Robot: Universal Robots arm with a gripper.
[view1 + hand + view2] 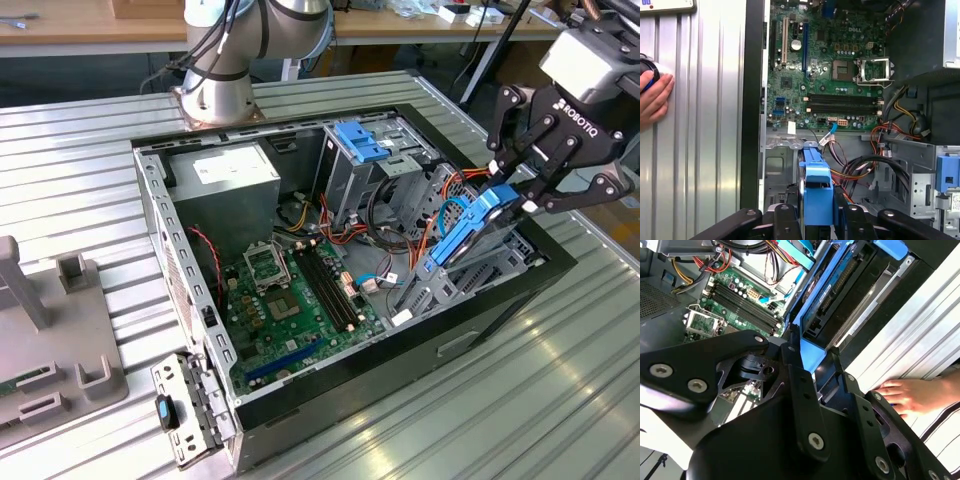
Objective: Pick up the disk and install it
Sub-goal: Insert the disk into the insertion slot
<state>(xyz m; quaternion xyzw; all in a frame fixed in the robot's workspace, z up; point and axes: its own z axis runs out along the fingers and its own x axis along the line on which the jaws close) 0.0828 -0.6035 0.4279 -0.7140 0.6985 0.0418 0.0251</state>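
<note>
One disk (468, 238) is clamped in the gripper (508, 196), tilted over the bay (440, 292); it should be squared to the bay and kept clear of the cables (436, 222).

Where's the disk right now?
In the exterior view the disk is on the right, tilted and clamped in the gripper, over the right end of the open computer case, right of the upright metal cage.

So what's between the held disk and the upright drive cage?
A tangle of black, red and orange cables separates disk and cage, clearest in the first wrist view.
</note>
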